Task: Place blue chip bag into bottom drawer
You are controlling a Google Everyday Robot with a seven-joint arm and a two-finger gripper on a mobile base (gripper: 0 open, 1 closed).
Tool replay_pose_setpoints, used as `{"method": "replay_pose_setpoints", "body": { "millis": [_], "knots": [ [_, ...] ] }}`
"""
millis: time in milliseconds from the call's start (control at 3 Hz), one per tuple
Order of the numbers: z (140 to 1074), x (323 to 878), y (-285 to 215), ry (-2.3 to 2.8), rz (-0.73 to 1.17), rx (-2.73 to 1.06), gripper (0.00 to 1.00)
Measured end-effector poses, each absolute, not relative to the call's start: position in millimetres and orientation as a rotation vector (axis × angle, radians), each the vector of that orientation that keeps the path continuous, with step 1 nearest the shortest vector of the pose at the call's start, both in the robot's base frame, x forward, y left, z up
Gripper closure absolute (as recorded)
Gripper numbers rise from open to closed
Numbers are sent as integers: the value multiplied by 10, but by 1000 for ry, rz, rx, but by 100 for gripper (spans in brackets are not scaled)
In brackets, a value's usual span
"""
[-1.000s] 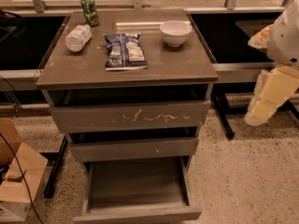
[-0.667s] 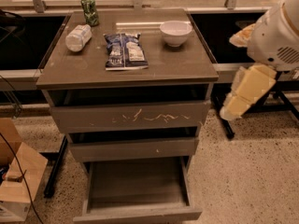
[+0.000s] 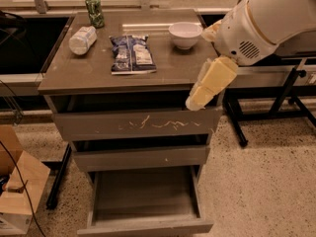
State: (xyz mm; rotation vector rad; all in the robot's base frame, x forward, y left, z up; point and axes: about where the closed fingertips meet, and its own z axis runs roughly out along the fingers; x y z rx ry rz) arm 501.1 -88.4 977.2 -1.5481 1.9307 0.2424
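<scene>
Already the bottom drawer [image 3: 145, 226] is open, but the blue chip bag [image 3: 131, 53] lies ungrasped on the cabinet [image 3: 89, 75]. Your gripper [image 3: 197, 97] hovers right; it is fully open.

Setting: robot test area, more like a lab than a home.
Floor: speckled terrazzo [image 3: 266, 181].
Furniture: freestanding three-drawer cabinet [image 3: 133, 125]; black metal-legged benches [image 3: 286, 90] on either side.
Clutter: open cardboard box [image 3: 22, 181] and loose cable [image 3: 15, 157] on the floor, left.
Equipment: white robot arm [image 3: 266, 19]; its gripper [image 3: 197, 100] hangs at the cabinet's right front corner.

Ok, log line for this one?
blue chip bag: flat on cabinet top | bottom drawer: open, empty | gripper: by cabinet top's front right corner
</scene>
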Motion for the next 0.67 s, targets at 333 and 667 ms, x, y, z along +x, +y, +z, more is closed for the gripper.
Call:
{"method": "replay_pose_setpoints", "body": {
  "millis": [333,667],
  "knots": [
    [9772,5011,-883,1931,242,-1548,0],
    [9696,5165,-709,1924,255,-1526,0]
  ]
}}
